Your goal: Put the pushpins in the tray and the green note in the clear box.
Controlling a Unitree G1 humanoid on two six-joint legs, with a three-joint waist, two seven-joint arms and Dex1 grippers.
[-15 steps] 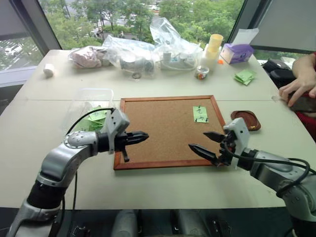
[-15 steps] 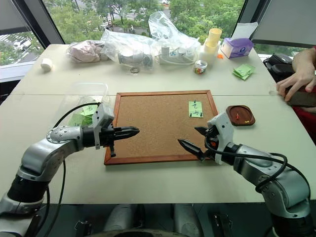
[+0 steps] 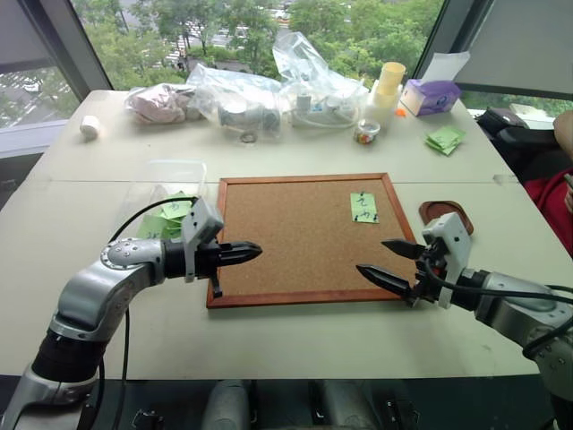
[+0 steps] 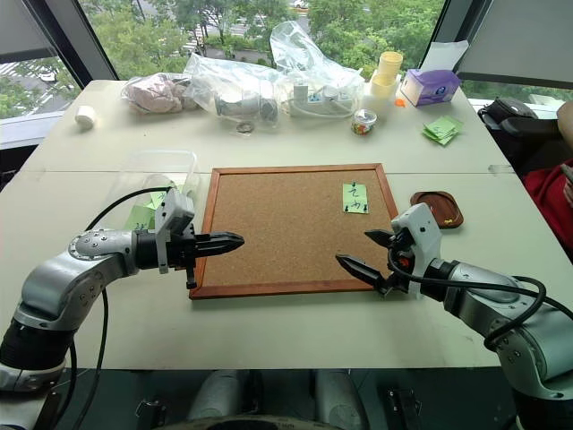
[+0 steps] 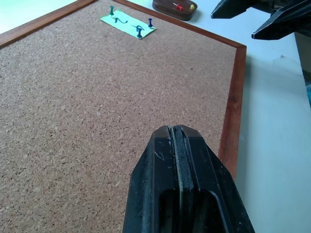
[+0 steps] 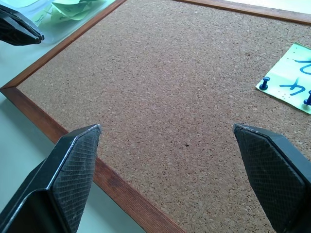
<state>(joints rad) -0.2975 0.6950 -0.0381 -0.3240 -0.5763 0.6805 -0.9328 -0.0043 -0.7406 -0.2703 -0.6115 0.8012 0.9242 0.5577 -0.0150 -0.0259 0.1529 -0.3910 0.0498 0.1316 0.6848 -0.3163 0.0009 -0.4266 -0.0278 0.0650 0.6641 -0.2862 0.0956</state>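
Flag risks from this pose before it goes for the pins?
1. The green note is held to the corkboard by small pushpins; the wide-open right gripper may miss a head or tear the paper.
2. The tray is small; a released pin could bounce out.
3. The left gripper is shut, hovering over the board's edge.

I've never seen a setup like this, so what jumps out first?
A corkboard lies mid-table with a green note pinned near its far right corner. Two black pincers hover over its near edge: the left pincer shut, the right pincer wide open. Crinkly bags crowd the far edge by the window.
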